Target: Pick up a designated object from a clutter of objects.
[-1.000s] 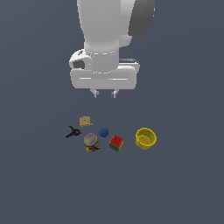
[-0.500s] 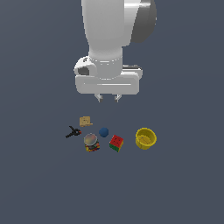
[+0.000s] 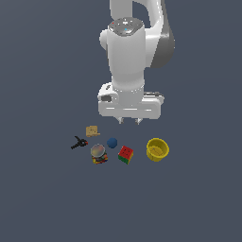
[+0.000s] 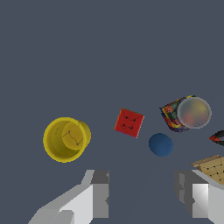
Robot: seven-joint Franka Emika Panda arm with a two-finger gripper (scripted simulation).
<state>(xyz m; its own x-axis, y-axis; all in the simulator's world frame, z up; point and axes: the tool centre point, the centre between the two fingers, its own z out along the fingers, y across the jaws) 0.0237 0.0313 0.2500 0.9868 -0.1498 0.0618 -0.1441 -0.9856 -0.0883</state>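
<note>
The yellow cup (image 3: 157, 149) stands upright on the floor at the exterior view's right end of the clutter; the wrist view shows its open mouth (image 4: 65, 139). My gripper (image 3: 129, 121) hangs open above the floor, behind the blue ball (image 3: 112, 142) and the red-green cube (image 3: 125, 154), up and to the exterior view's left of the cup. Nothing is between its fingers (image 4: 99, 192). The tan block (image 3: 92, 131), black-and-red clamp (image 3: 78, 142) and domed toy (image 3: 98, 152) lie further toward the exterior view's left.
In the wrist view the cube (image 4: 129, 122), ball (image 4: 160, 145), domed toy (image 4: 186, 113) and tan block (image 4: 213, 167) lie apart from the cup. All rest on a plain dark grey floor (image 3: 189, 203).
The gripper has come down toward the floor and shifted toward the exterior view's right, closer to the clutter. The objects have not moved.
</note>
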